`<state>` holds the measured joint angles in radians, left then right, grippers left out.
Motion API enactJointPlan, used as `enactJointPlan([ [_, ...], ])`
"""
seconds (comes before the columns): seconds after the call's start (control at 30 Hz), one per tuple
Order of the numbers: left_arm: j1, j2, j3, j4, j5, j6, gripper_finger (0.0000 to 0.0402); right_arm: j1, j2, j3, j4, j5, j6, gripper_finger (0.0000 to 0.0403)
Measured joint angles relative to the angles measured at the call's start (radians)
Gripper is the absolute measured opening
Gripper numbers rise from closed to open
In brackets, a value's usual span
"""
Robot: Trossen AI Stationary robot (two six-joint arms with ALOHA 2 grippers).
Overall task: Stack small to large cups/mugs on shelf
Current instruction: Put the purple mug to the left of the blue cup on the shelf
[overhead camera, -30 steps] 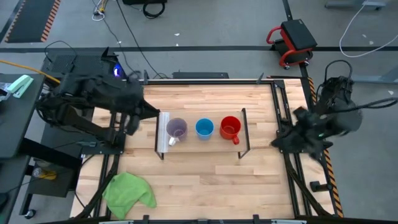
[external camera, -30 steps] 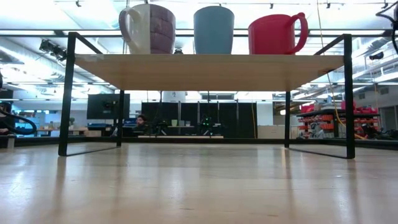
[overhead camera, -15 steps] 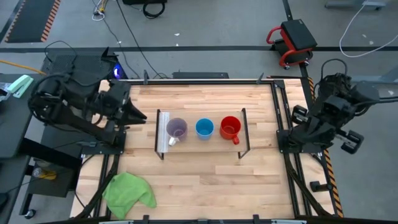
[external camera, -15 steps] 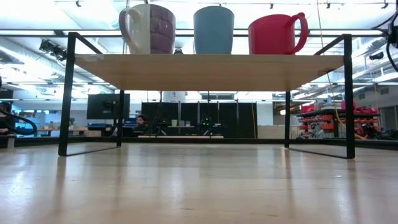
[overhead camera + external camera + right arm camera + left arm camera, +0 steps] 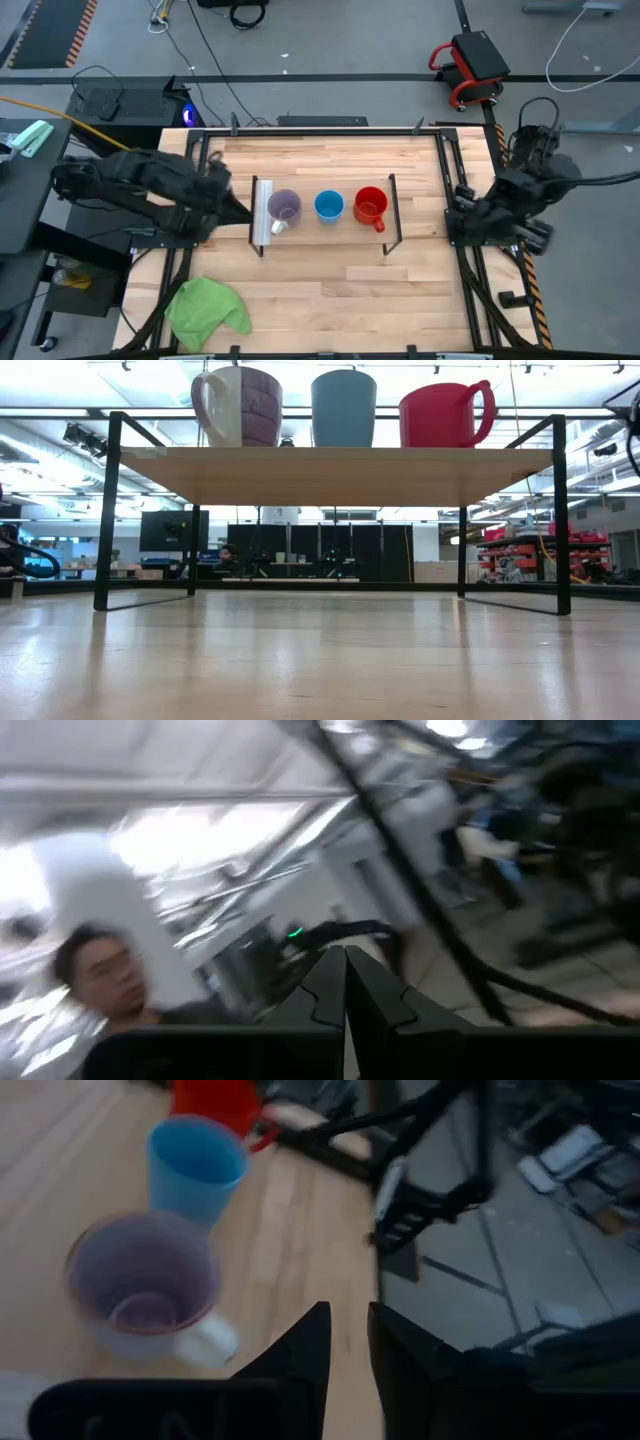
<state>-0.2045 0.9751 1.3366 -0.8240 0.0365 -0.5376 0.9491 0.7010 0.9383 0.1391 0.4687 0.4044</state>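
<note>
Three cups stand upright in a row on the light-wood shelf [image 5: 325, 236], each on its base. The purple mug with a white handle [image 5: 285, 208] is nearest the shelf's white strip. The light-blue cup [image 5: 329, 206] is in the middle and the red mug [image 5: 370, 205] at the right. They also show in the low view: purple mug [image 5: 240, 405], blue cup [image 5: 343, 407], red mug [image 5: 445, 415]. My left gripper [image 5: 240, 207] hangs just left of the shelf, empty, its fingers [image 5: 310, 1350] a narrow gap apart. My right gripper [image 5: 462, 212] is shut and empty at the table's right edge.
A green cloth [image 5: 207, 308] lies at the table's near left corner. Black frame rails [image 5: 450, 180] run along both side edges of the table. Bare wood lies between the shelf and the near edge. A person [image 5: 100, 980] shows blurred in the right wrist view.
My left arm has swung a little toward the near edge and now reaches lower beside the shelf's left end. My right arm has risen a little over the table's right edge. The three cups have stayed still on the shelf.
</note>
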Motion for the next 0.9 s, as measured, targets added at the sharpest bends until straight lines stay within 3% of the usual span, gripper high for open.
enactJointPlan([
  [0.1, 0.004, -0.002, -0.109, 0.073, -0.011, -0.052, 0.0075, -0.058, 0.023, -0.058, -0.015, 0.083, 0.117, 0.0013],
  [0.4, 0.027, -0.002, -0.3, 0.17, 0.043, -0.16, 0.0075, -0.166, 0.095, -0.097, -0.075, 0.046, 0.296, 0.0012],
  [0.9, 0.026, 0.046, -0.332, 0.178, 0.048, -0.245, 0.0072, -0.19, 0.111, -0.098, -0.114, 0.046, 0.303, 0.0012],
])
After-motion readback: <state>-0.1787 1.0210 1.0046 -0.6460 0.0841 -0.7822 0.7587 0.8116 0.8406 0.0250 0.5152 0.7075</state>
